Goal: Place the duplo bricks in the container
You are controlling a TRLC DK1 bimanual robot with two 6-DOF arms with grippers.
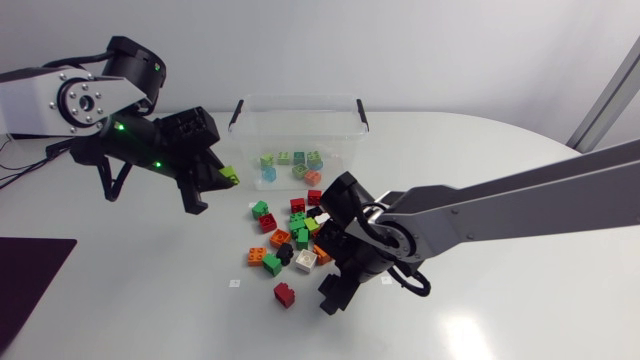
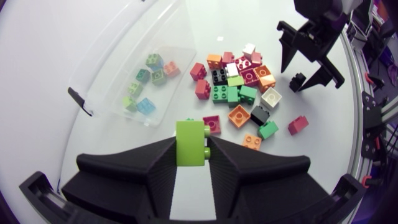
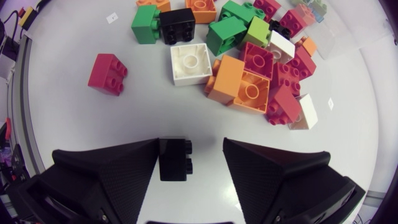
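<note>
Silver-grey arms [image 1: 40, 100], black wedge fingers [image 2: 137, 174]

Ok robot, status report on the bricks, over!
Left gripper shut on lime brick. Right gripper open, black brick in its gap. Container open, nothing blocking.

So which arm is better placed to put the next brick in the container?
Left. The left gripper is shut on a lime brick close to the container; the right gripper is open, a black brick against one finger only, at the near edge of the pile.

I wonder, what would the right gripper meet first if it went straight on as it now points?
Likely the table, its open fingers straddling the black brick; the depth left is unclear.
</note>
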